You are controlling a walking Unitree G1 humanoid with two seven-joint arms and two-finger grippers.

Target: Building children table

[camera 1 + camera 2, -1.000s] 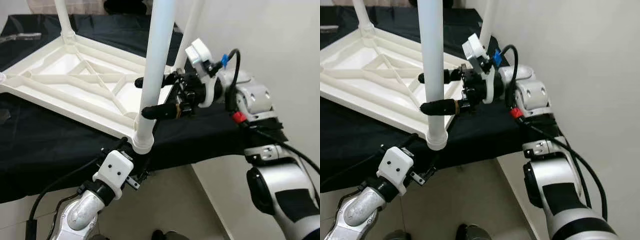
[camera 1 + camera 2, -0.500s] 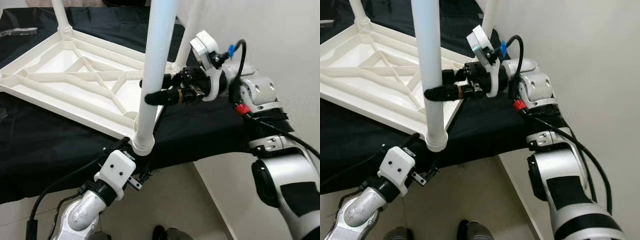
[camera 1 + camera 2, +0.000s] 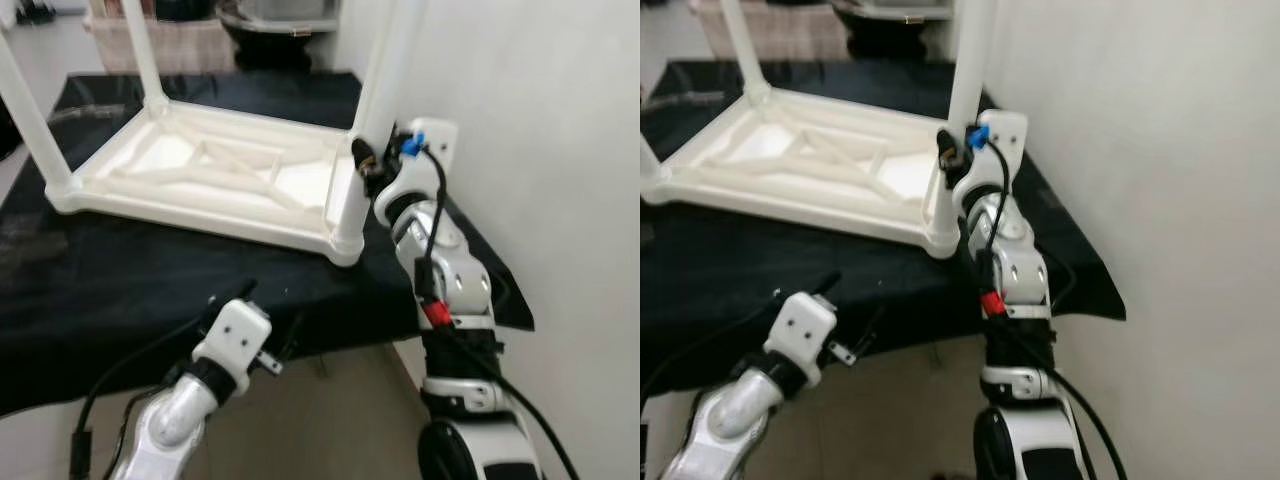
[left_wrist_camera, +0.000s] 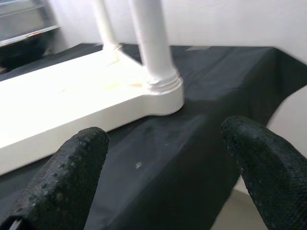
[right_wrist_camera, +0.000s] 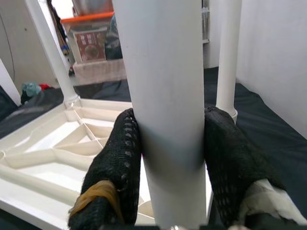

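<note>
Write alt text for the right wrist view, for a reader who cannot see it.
The right end effector is shut on a white table leg, one black finger on each side. Behind it the upturned white tabletop lies on a black cloth, with more legs standing up from it.
</note>
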